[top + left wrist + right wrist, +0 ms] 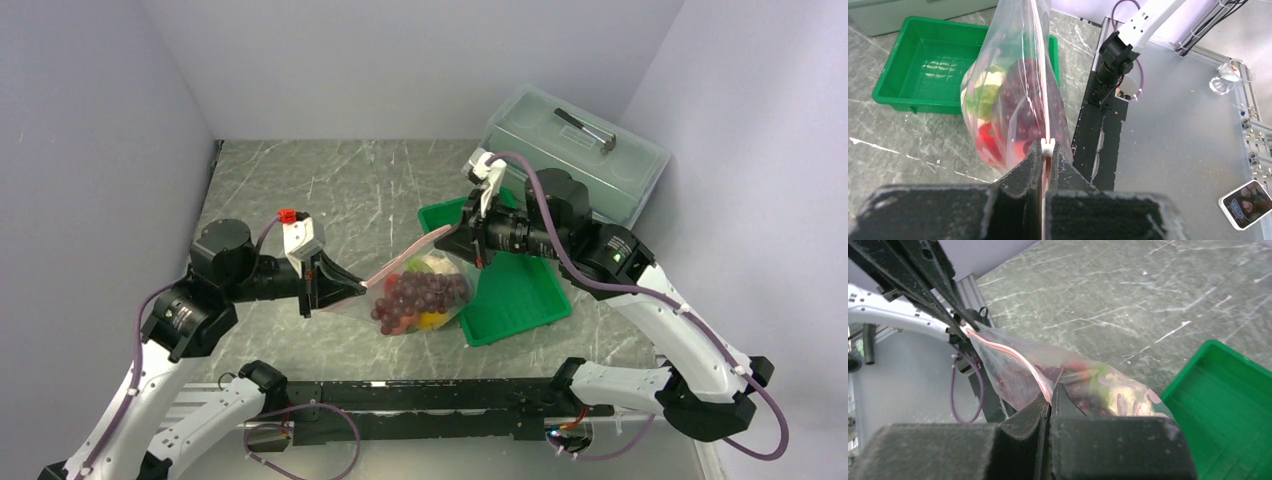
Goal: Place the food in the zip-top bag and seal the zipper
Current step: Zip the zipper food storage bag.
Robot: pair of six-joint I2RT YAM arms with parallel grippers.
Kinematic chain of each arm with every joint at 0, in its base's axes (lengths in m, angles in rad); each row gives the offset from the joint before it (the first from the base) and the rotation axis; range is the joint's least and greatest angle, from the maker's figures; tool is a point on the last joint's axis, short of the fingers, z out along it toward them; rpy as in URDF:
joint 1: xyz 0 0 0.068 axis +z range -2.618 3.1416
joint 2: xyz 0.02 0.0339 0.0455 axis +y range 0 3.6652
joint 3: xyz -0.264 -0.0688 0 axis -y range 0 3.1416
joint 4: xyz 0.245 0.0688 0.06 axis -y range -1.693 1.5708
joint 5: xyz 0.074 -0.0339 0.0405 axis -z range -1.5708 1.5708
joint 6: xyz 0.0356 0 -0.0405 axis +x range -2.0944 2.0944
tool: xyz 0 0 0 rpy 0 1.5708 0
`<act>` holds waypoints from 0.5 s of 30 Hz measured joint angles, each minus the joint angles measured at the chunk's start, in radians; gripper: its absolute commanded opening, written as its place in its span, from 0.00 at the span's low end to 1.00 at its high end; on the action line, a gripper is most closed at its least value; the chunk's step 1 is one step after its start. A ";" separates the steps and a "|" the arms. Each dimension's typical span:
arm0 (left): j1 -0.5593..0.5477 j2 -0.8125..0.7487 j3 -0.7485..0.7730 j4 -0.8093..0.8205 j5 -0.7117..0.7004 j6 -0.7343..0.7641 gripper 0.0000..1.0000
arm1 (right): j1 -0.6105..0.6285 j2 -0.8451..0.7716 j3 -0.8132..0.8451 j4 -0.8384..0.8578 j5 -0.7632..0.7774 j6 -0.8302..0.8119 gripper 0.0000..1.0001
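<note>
The tabletop is grey-green stone with pale veins. A green tray sits flat on its right half, and a pale green lidded box stands behind it in the far right corner. The zip-top bag hangs low at the tray's left edge; whether it touches the stone cannot be told.

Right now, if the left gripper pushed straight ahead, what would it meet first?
The zip-top bag: the left gripper clamps its zipper, food bulging just ahead. Beyond, probably the right gripper.
</note>
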 measured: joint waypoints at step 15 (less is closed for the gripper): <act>0.000 -0.108 -0.019 -0.096 -0.145 0.000 0.00 | -0.038 -0.051 0.000 0.027 0.191 0.042 0.00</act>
